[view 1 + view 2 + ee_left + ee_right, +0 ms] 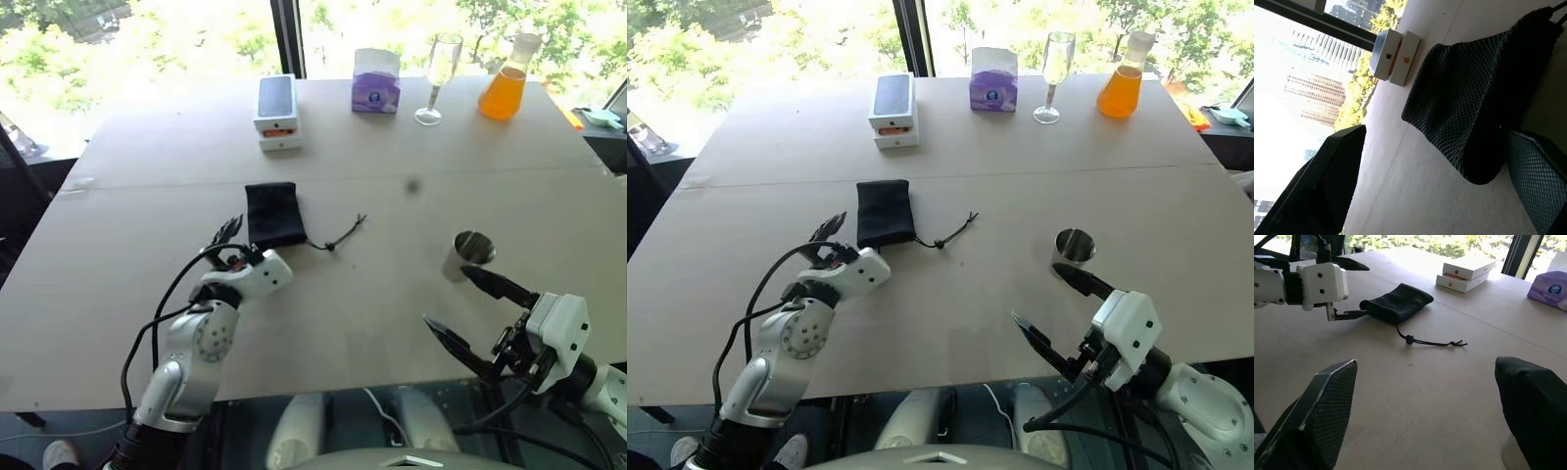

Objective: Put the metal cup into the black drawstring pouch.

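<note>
The black drawstring pouch [274,215] lies flat on the table, its cord and knot [331,245] trailing to the right. My left gripper [243,235] is open at the pouch's near left corner. One of its fingers [1537,181] is low beside the fabric and the other [1322,186] stands off to the side. The pouch [1474,98] looms close in the left wrist view. The metal cup [468,255] stands upright on the right side of the table. My right gripper [446,294] hovers open just in front of the cup, with nothing between its fingers.
Two stacked white phone boxes [277,113], a purple tissue box [376,83], a clear wine glass [436,78] and a flask of orange liquid [507,83] stand along the far side of the table [147,157]. Bare tabletop lies between pouch and cup.
</note>
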Motion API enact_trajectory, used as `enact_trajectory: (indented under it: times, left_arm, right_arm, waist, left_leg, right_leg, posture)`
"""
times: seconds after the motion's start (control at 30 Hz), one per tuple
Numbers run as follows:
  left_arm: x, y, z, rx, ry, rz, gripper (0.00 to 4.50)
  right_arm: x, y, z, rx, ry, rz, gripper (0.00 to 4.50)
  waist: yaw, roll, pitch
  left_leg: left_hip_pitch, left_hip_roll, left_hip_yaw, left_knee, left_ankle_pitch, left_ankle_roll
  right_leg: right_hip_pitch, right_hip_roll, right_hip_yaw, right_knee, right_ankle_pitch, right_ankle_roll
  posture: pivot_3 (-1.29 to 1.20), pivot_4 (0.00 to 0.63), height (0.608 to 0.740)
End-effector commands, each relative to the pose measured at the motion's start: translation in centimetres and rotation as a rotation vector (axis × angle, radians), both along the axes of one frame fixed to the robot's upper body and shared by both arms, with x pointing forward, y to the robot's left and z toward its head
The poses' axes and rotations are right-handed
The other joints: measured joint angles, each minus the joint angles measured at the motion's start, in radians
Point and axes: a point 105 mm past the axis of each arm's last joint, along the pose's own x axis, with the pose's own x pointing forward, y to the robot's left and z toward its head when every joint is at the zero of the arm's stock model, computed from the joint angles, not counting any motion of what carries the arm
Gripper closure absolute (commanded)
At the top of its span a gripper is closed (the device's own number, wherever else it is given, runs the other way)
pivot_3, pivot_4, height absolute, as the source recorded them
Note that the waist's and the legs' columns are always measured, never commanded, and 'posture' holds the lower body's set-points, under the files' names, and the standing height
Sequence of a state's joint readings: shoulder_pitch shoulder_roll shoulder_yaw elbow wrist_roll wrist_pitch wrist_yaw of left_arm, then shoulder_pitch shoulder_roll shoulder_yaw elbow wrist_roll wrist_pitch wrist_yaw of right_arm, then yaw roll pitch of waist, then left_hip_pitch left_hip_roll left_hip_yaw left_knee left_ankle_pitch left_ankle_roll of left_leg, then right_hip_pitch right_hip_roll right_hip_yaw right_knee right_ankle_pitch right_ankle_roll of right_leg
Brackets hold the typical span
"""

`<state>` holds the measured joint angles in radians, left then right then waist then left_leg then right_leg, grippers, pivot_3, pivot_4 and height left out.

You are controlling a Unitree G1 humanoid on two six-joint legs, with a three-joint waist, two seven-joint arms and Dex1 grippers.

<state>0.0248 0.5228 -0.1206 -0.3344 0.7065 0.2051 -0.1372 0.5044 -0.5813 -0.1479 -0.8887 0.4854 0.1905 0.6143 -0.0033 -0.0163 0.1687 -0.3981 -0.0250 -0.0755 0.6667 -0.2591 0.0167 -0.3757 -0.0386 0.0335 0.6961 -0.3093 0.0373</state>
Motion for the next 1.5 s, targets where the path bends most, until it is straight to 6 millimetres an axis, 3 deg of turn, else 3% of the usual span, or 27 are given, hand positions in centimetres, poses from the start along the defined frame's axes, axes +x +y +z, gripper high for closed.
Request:
enact_trajectory:
  times: [0.03, 0.93, 1.03, 1.13, 1.2, 1.23, 1.33, 1.5]
  left_arm:
    - [0.7, 0.4, 1.3, 0.008, -0.039, 0.027, 0.05]
    - [5.3, -1.9, 0.9, 0.049, 0.279, -0.002, 0.05]
    - [5.7, -2.5, 0.3, 0.014, 0.37, -0.03, 0.73]
    - [6.0, -3.1, 0.1, -0.015, 0.457, -0.064, 2.04]
    - [6.1, -3.3, -0.1, -0.052, 0.514, -0.069, 2.55]
    - [6.2, -3.3, -0.1, -0.075, 0.538, -0.068, 3.22]
    - [6.1, -3.9, -0.2, -0.208, 0.648, -0.087, 4.27]
    - [5.1, -5.1, 0.7, -0.53, 0.837, -0.124, 4.42]
  right_arm:
    - [-0.5, 0.6, 1.1, 0.013, -0.05, 0.027, 0.0]
    - [-0.4, 1.0, 0.9, 0.031, -0.056, 0.012, 0.0]
    - [-0.4, 1.0, 0.8, 0.031, -0.057, 0.013, 0.0]
    - [-0.3, 1.0, 0.8, 0.031, -0.058, 0.013, 0.0]
    - [-0.3, 1.1, 0.8, 0.03, -0.06, 0.014, 0.0]
    - [-0.3, 1.1, 0.8, 0.03, -0.06, 0.015, 0.0]
    - [-0.2, 1.2, 0.9, 0.028, -0.062, 0.018, 0.0]
    - [-0.1, 1.0, 1.1, 0.018, -0.072, 0.009, 0.0]
  waist:
    - [0.0, 0.0, 0.0]
    - [0.0, 0.0, 0.0]
    - [0.001, 0.0, -0.001]
    - [0.004, 0.0, -0.001]
    - [0.002, 0.001, -0.001]
    - [0.003, 0.0, -0.001]
    - [0.003, 0.001, -0.001]
    - [0.002, 0.001, -0.001]
  left_leg:
    - [0.0, 0.0, 0.0, 0.0, 0.0, 0.0]
    - [0.0, 0.0, -0.001, 0.0, 0.0, 0.0]
    - [0.0, 0.0, -0.001, 0.001, 0.0, 0.0]
    - [0.0, -0.001, -0.001, 0.001, 0.0, 0.0]
    - [0.0, -0.001, -0.001, 0.001, 0.0, 0.0]
    - [0.0, -0.001, -0.001, 0.001, 0.0, 0.0]
    - [0.0, -0.001, -0.001, 0.001, 0.0, 0.0]
    - [-0.001, -0.001, -0.002, 0.002, 0.0, 0.0]
  right_leg:
    - [0.0, 0.0, 0.0, 0.0, 0.0, 0.0]
    - [0.0, 0.001, -0.002, 0.0, 0.0, 0.0]
    - [0.0, 0.001, -0.002, 0.001, 0.0, 0.0]
    - [0.001, 0.001, -0.004, 0.001, 0.0, 0.0]
    - [0.001, 0.001, -0.005, 0.001, 0.0, 0.0]
    - [0.001, 0.001, -0.005, 0.001, 0.0, 0.0]
    - [0.001, 0.001, -0.006, 0.001, 0.0, 0.0]
    - [0.001, 0.003, -0.007, 0.001, 0.0, 0.0]
  posture:
    - [0.0, 0.15, 0.74]
    - [0.0, 0.15, 0.74]
    - [0.0, 0.15, 0.74]
    - [0.0, 0.15, 0.74]
    - [0.0, 0.15, 0.74]
    - [0.0, 0.15, 0.74]
    - [0.0, 0.15, 0.74]
    - [0.0, 0.15, 0.74]
